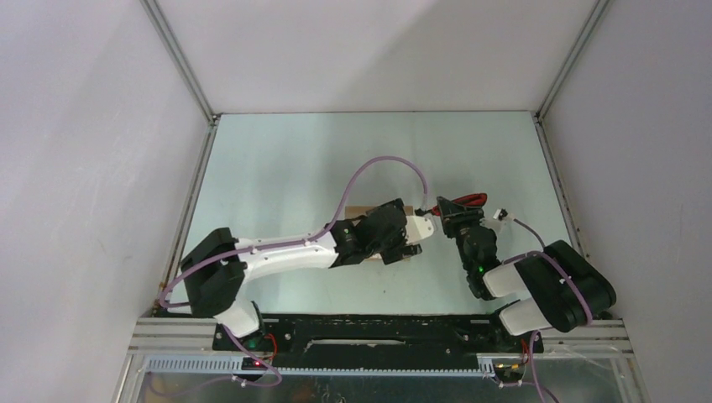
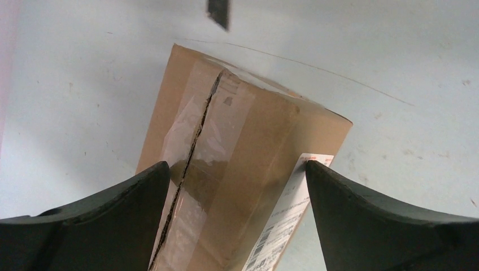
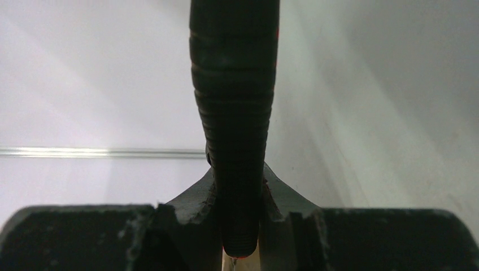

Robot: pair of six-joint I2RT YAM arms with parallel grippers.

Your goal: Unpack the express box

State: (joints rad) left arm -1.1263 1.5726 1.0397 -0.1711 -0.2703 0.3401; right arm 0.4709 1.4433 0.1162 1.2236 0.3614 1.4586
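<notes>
The box (image 2: 248, 118) lies on the counter (image 2: 73, 101) directly under the left gripper (image 2: 236, 165), running lengthwise away from it between its two fingers (image 2: 113, 220). We see a dark slit along the taped seam (image 2: 197, 135) on top, nearer the gripper's left finger, and a white label (image 2: 285, 226) on the side by its right finger. The fingers stand wide apart, each tip at a side of the box; we cannot tell whether they press it. Just right of the left gripper, the right gripper (image 3: 237, 206) is clamped on the knife (image 3: 234, 84), whose black ribbed handle sticks out ahead of it.
</notes>
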